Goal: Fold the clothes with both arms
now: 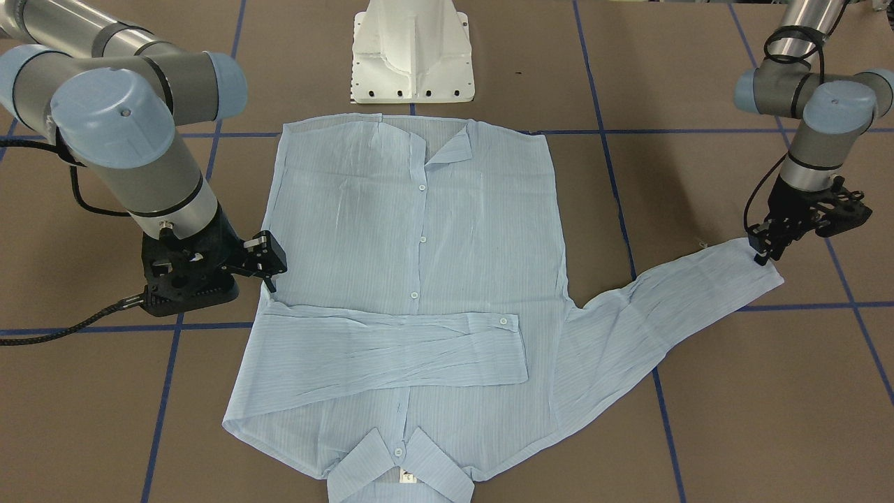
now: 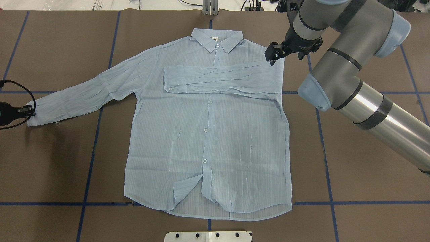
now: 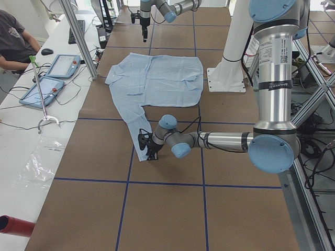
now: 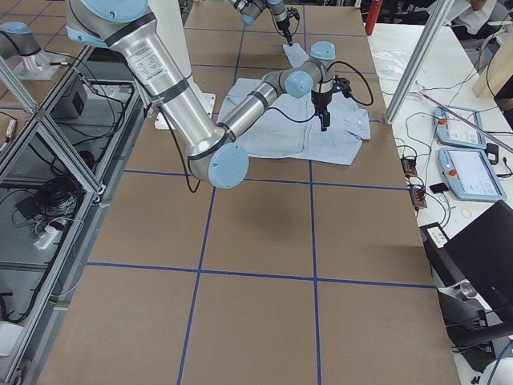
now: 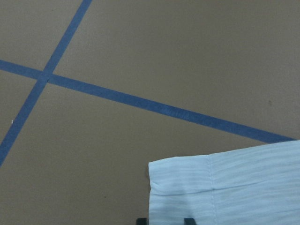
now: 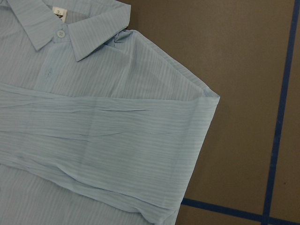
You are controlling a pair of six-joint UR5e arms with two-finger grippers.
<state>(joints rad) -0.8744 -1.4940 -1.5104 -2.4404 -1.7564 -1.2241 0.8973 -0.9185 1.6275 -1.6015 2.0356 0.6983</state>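
Light blue shirt lies flat, front up, mid-desk, collar at far side. The right sleeve is folded across the chest; the left sleeve is stretched out to the left. Left gripper is down at that sleeve's cuff. Wrist view shows two dark fingertips w/ cloth btwn them, but can't tell if it's clamped or just astride. Right gripper hovers over the right shoulder fold, jaws apart, holding nothing. Next step is prob. bringing the left sleeve across. Risks: the thin fabric slips out of a shallow pinch at the cuff edge. A low drag instead of a lift tugs the body askew and disturbs the folded sleeve, esp. w/ nothing pinning the shirt. The turned-up flap at the near hem gets creased in by later folds.
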